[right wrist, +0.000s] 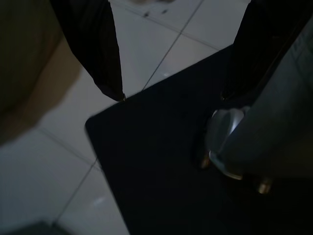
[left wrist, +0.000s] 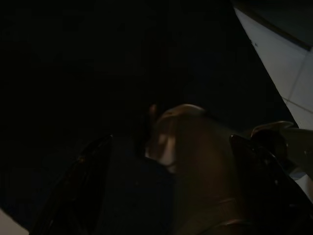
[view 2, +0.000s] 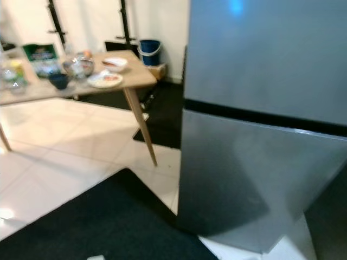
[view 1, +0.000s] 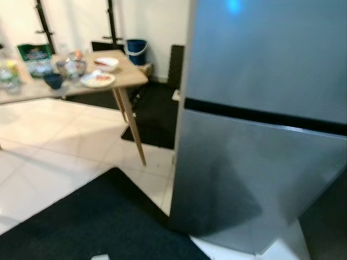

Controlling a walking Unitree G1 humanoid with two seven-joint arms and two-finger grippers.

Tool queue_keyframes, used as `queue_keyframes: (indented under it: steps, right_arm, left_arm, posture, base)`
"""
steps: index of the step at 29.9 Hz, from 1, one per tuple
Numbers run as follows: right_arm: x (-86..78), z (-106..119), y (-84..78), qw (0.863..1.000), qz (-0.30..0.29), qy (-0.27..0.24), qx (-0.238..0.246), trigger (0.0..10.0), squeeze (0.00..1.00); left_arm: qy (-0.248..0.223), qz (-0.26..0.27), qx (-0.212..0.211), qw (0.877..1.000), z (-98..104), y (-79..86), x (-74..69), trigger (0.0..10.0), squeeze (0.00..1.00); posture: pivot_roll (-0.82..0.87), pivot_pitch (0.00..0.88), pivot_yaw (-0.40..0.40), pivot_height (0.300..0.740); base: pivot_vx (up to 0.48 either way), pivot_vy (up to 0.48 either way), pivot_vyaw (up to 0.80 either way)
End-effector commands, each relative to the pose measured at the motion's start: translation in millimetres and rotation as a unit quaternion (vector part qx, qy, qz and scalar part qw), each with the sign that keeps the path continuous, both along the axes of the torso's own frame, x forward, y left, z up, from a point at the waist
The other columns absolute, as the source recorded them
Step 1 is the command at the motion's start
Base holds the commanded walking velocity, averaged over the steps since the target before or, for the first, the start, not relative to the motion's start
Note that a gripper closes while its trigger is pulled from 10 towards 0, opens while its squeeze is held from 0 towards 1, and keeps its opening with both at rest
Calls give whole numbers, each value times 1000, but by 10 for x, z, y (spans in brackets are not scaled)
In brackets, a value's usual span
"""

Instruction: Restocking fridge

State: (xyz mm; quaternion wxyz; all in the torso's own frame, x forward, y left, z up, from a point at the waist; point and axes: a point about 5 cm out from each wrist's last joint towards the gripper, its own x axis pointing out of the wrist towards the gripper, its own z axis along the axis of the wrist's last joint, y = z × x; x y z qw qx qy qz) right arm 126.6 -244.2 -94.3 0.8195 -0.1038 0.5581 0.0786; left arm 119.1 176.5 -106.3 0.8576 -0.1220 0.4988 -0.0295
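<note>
fridge (view 1: 260, 108) at 3 o'clock, both doors closed. table (view 1: 127, 76) with food at 10 o'clock, well apart. right gripper (right wrist: 171, 95) fingers spread, empty, over dark mat (right wrist: 161, 166). left gripper (left wrist: 171, 186) dark, fingers apart, grip unclear. risk: blurred view, tripping on mat edge, clipping table leg.

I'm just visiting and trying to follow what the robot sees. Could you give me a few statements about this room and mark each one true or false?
1. Both doors of the grey fridge are shut. True.
2. The wooden table stands to the right of the fridge. False: it stands to the left.
3. A blue bucket sits on the table. False: it is on the floor by the far wall.
4. A dark mat lies on the white tiled floor before the fridge. True.
5. The right gripper is open, holding nothing. True.
</note>
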Motion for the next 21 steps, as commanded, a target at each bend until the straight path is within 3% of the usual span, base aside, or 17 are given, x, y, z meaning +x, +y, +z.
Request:
queue_keyframes:
  steps: [1,7,14,19,21]
  right_arm:
    - [-22,-4,-20,1000,9,5,-14,10000,0]
    - [-84,-24,-17,1000,19,14,-19,10000,0]
    - [-171,-23,-118,999,13,26,-40,10000,0]
    - [-127,0,-156,999,12,21,-47,10000,0]
    - [-117,-5,-131,999,16,21,-47,10000,0]
  left_arm:
    - [0,-12,11,1000,11,30,34,10000,0]
    - [1,-2,26,1000,21,124,44,10000,0]
    - [6,-11,26,1000,5,47,28,10000,0]
    - [0,-14,20,1000,17,23,70,10000,0]
    - [16,-20,33,999,-3,63,10,10000,0]
  posture:
    - [-61,3,-29,740]
    - [-73,0,-25,740]
    - [-68,0,-43,740]
    - [-79,19,-46,740]
    - [-72,47,-79,740]
  base:
    - [0,0,800]
    - [0,0,800]
    - [0,0,800]
    - [0,0,800]
    - [0,0,800]
